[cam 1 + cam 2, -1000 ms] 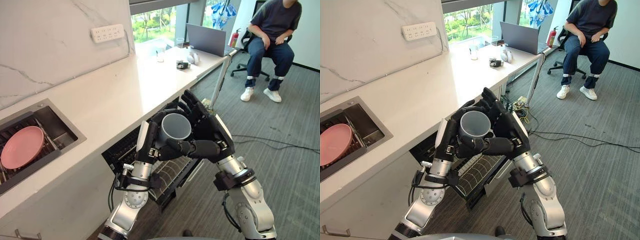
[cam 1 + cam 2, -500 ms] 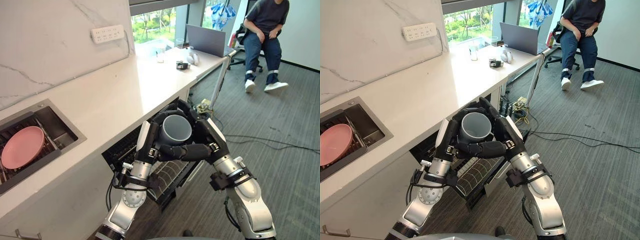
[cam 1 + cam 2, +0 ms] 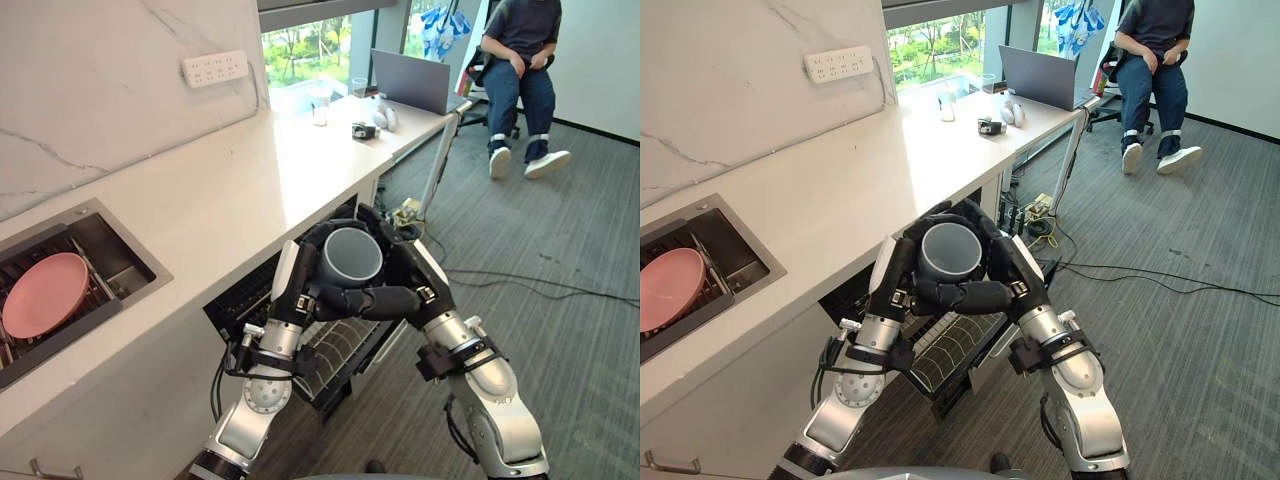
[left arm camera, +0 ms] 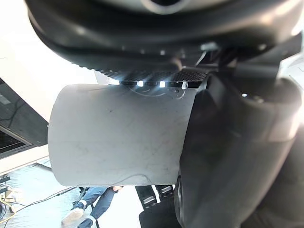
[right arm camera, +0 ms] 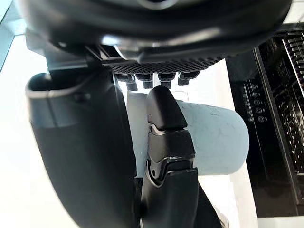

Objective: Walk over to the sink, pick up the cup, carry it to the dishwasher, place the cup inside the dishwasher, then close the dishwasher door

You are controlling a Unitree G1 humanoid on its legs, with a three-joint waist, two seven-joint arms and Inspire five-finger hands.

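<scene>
A grey cup [image 3: 351, 257] is held mouth-up in the air between both hands, above the open dishwasher [image 3: 330, 345] under the counter. My left hand [image 3: 300, 280] curls round the cup's left side and my right hand [image 3: 405, 285] wraps its front and right side, thumb across the front. The cup's pale wall [image 4: 118, 133] shows close in the left wrist view, and again as the cup [image 5: 213, 137] past my right thumb. The dishwasher's wire rack [image 3: 950, 350] is pulled out below the hands. The sink [image 3: 70, 290] lies at the left with a pink plate [image 3: 42, 293] in it.
A white counter [image 3: 230, 190] runs toward a window, with a power strip [image 3: 215, 66] on the wall, a laptop [image 3: 412, 80] and small items at its far end. A person sits on a chair [image 3: 515, 50] at the back right. Grey carpet lies to the right.
My right hand has moved lower on the cup, and both hands with the cup have shifted slightly left. The seated person has stretched the legs out.
</scene>
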